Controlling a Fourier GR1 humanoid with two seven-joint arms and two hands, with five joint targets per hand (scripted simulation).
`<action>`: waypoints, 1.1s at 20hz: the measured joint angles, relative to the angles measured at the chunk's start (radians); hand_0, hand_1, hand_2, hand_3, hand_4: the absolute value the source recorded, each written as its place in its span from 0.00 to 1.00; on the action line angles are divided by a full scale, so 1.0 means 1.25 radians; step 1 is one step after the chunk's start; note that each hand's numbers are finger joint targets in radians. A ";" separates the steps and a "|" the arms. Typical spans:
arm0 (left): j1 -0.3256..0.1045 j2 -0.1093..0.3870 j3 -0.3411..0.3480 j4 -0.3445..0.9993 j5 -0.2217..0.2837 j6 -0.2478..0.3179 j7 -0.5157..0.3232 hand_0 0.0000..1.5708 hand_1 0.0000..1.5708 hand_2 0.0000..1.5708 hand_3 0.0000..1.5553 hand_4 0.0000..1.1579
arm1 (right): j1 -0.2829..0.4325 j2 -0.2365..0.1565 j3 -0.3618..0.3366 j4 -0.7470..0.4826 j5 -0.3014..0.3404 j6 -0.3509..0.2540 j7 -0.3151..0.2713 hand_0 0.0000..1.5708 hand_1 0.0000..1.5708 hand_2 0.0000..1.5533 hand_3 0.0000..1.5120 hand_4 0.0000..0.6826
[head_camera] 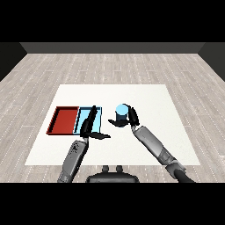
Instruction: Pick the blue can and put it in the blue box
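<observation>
The blue can [121,112] stands upright near the middle of the white table, just right of the light blue tray [83,117]. My right hand [131,119] is curled round the can from its right side, fingers and thumb wrapping its lower part. My left hand [91,124] lies over the blue tray with straight fingers pointing away from me and the thumb sticking out to the right, holding nothing. It covers much of the tray's right half.
The red tray [63,119] lies directly left of the blue tray, sharing a wall with it. The white table [145,99] extends well beyond the trays to the right and far side. Wooden floor surrounds it.
</observation>
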 measured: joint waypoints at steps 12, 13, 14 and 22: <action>-0.009 0.000 -0.093 0.047 0.048 0.055 -0.025 0.00 0.00 0.00 0.00 0.00 | 0.051 0.042 -0.080 -0.118 0.130 0.068 0.061 0.93 0.93 0.93 0.91 0.87; -0.013 0.000 -0.094 0.053 0.053 0.056 -0.027 0.00 0.00 0.00 0.00 0.00 | 0.051 0.054 -0.089 -0.109 0.142 0.076 0.055 0.93 0.93 0.93 0.91 0.87; -0.020 0.000 -0.107 0.046 0.056 0.070 -0.015 0.00 0.00 0.00 0.00 0.00 | 0.050 0.059 -0.097 -0.111 0.152 0.084 0.059 0.92 0.92 0.92 0.91 0.86; -0.041 0.000 -0.110 0.088 0.061 0.081 -0.038 0.00 0.00 0.00 0.00 0.00 | 0.062 0.125 -0.125 -0.123 0.246 0.124 0.099 0.94 0.94 0.94 0.92 0.85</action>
